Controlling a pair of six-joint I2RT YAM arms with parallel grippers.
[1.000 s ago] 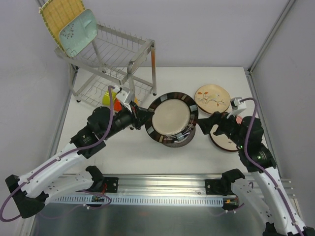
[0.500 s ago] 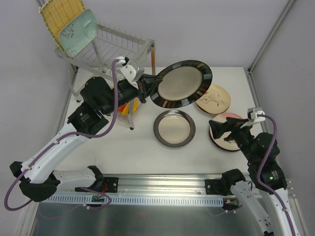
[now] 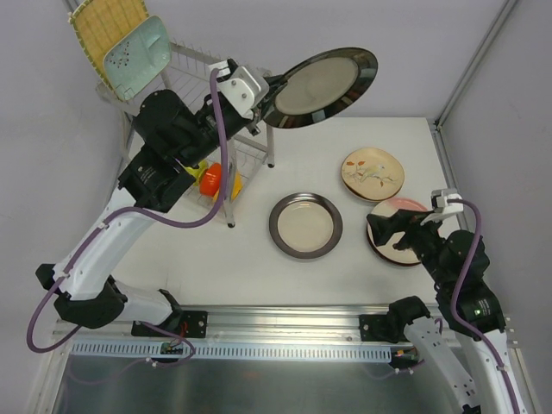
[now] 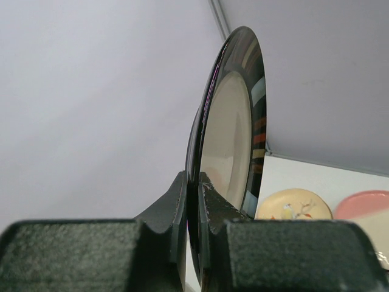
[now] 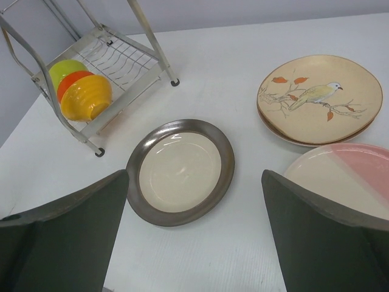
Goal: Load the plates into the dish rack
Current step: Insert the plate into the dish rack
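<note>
A round cream plate with a dark rim (image 3: 323, 84) is up in the air, tilted, just right of the dish rack's (image 3: 191, 62) top tier and well above the surface (image 3: 379, 129). The left gripper (image 3: 272, 91) has it by the near edge, both fingers clamped tight on the rim; from the left wrist view the plate (image 4: 234, 134) stands edge-on between them. At the far left end of the rack's top tier, a square yellow woven-look plate (image 3: 102, 26) and a pale teal plate (image 3: 138, 53) stand leaning together. Down in the lower tier sit a green bowl (image 5: 62, 69), an orange bowl (image 5: 72, 83) and a yellow bowl (image 5: 89, 97), nested on their sides.

Flat on the surface lies a second dark-rimmed plate (image 3: 305, 226). To its right are a cream plate painted with a bird on a branch (image 3: 373, 172), lying on another plate, and a pink and cream plate (image 3: 407, 207). The right gripper (image 3: 388, 235) hangs well above the surface, by that pink plate's left edge in the top external view, jaws spread wide with nothing in them.
</note>
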